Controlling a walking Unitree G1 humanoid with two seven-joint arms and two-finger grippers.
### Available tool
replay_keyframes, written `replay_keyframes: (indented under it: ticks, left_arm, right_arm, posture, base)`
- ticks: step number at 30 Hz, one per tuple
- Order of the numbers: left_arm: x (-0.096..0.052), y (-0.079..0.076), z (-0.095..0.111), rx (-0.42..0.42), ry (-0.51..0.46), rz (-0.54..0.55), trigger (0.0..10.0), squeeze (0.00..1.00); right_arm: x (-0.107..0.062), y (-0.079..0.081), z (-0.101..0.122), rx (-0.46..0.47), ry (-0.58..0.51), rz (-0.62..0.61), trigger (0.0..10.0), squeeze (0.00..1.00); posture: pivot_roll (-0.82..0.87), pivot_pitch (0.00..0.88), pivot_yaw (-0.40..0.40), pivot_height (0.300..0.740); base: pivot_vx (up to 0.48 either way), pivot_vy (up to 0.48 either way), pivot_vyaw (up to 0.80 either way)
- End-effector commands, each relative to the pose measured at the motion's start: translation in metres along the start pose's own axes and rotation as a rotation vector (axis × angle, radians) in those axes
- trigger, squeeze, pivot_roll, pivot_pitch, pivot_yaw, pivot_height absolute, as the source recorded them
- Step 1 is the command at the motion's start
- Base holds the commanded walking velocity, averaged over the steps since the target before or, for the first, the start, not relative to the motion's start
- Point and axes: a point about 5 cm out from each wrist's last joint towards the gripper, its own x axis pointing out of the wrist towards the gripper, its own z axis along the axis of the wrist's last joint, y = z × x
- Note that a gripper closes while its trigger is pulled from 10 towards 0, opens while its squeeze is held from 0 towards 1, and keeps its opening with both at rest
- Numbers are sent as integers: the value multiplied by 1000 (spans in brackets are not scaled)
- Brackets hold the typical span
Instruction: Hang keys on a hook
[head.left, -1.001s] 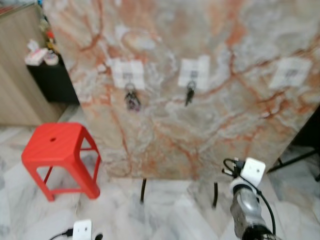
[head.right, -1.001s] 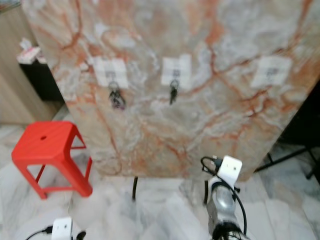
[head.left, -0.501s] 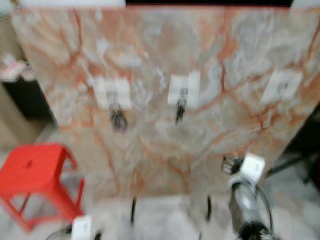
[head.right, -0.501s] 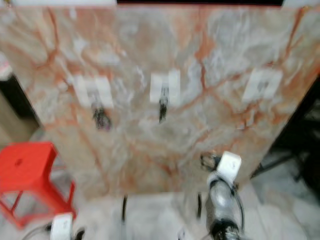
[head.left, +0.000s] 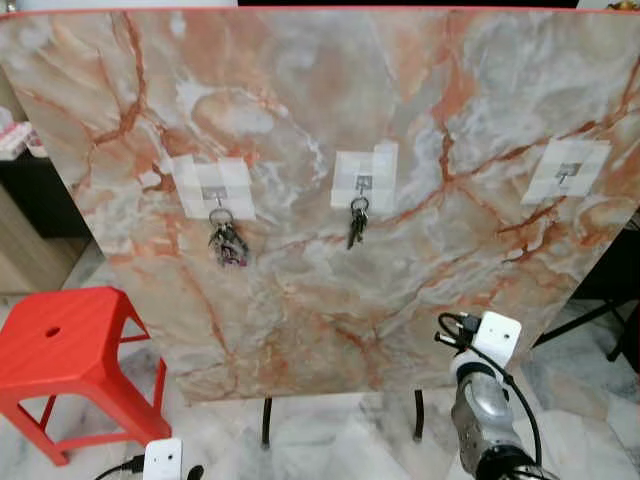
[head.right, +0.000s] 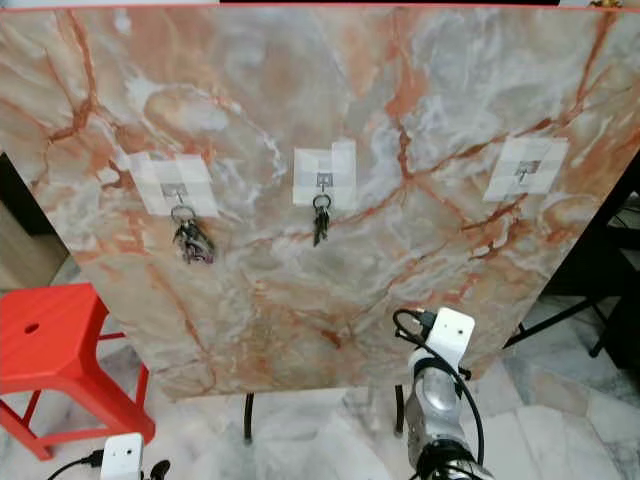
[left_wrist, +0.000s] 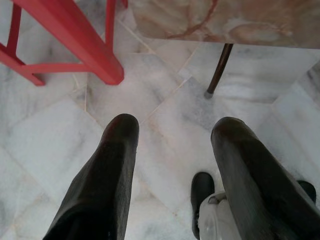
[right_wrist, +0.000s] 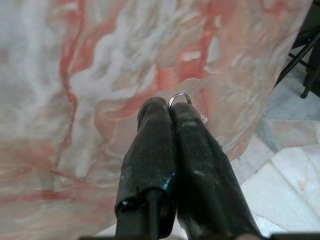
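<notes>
Nearest the robot, the left gripper (left_wrist: 170, 165) hangs low over the pale marble floor (left_wrist: 55, 140), its 2 black fingers spread wide with nothing between them, near a leg of the red plastic stool (head.left: 60, 345).

The right gripper (right_wrist: 170, 112) is raised in front of the board. Its 2 fingers are pressed tight together, and a thin silver key ring (right_wrist: 179, 97) pokes out just past the tips. The keys themselves are hidden behind the fingers. In the head camera views the right arm (head.left: 482, 410) rises at the lower right, with its white wrist camera box (head.left: 497, 337) at the top.

Beyond it stands a marble-patterned board (head.left: 300, 280) on thin dark legs, leaning slightly back. It carries 3 white adhesive hooks in a row. The left hook (head.left: 212, 188) holds a bunch of keys (head.left: 227, 243). The middle hook (head.left: 364, 180) holds a smaller set of keys (head.left: 356, 226). The right hook (head.left: 567, 172) is bare.

The relation that matters: the bare hook lies above the right gripper and a little to its right, further in against the board. The right arm is plainly the nearer one. The ring would likely have to be lifted up and forward to slip over the hook's upturned tip.
</notes>
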Motion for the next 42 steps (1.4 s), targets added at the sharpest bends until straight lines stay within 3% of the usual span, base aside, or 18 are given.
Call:
replay_keyframes:
  ticks: [1, 6, 23, 29, 38, 42]
  left_arm:
    - [0, 0, -1, 10, 9, -1, 10000, 0]
    - [0, 0, -2, 8, 14, 4, 10000, 0]
    - [-1, 0, -4, 6, 27, 4, 10000, 0]
    - [-1, 1, -4, 5, 28, 7, 10000, 0]
    - [-1, 1, -5, 6, 32, 6, 10000, 0]
    - [-1, 1, -6, 6, 33, 5, 10000, 0]
  right_arm:
    - [1, -4, 2, -2, -6, -12, 10000, 0]
    - [1, 3, 6, -64, -36, 26, 10000, 0]
    - [3, 3, 11, -62, -62, 11, 10000, 0]
    - [10, -21, 44, -126, -216, -219, 10000, 0]
    - [18, -25, 97, -189, -434, -335, 10000, 0]
    - [19, -22, 106, -208, -466, -323, 10000, 0]
  posture:
    - [-7, 0, -18, 740]
    - [-7, 0, -19, 740]
    - [-5, 0, -22, 740]
    - [-4, 0, -21, 740]
    - [-8, 0, -18, 740]
    - [-7, 0, -17, 740]
  base:
    - [0, -341, 0]
    - [0, -340, 0]
    - [0, -20, 0]
    - [0, 0, 0]
    - [0, 0, 0]
    - [0, 0, 0]
